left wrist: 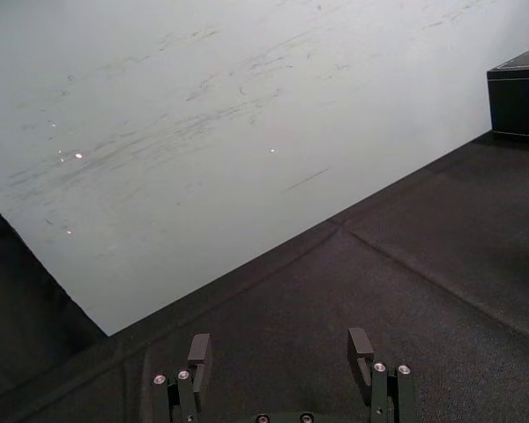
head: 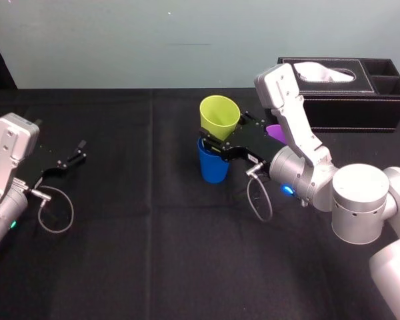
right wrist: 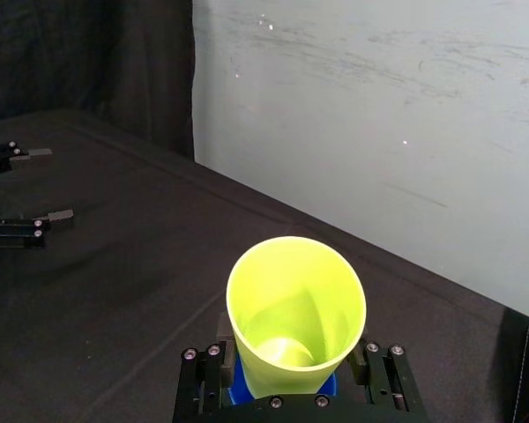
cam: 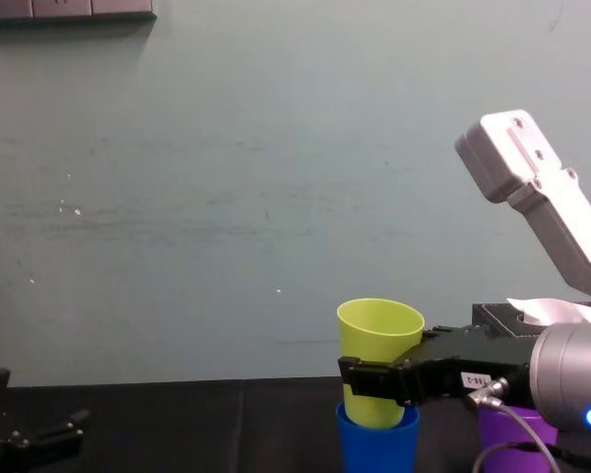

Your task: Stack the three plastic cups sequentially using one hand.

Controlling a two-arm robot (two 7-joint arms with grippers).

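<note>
My right gripper point(head: 227, 131) is shut on the yellow-green cup point(head: 220, 115), one finger on each outer side of it. The cup leans a little, and its base sits inside the rim of the blue cup point(head: 212, 167), which stands upright mid-table. In the right wrist view the yellow-green cup point(right wrist: 295, 313) rises between my fingers point(right wrist: 379, 357), with a sliver of blue cup point(right wrist: 238, 389) below it. In the chest view the yellow-green cup point(cam: 379, 345) stands in the blue cup point(cam: 374, 445). The purple cup point(head: 275, 132) stands behind my right forearm, mostly hidden. My left gripper point(head: 77, 153) rests open at the left.
A black tissue box point(head: 347, 93) stands at the back right, close behind the purple cup. A loose cable point(head: 260, 200) loops under my right wrist. Black cloth covers the table, with a pale wall behind it.
</note>
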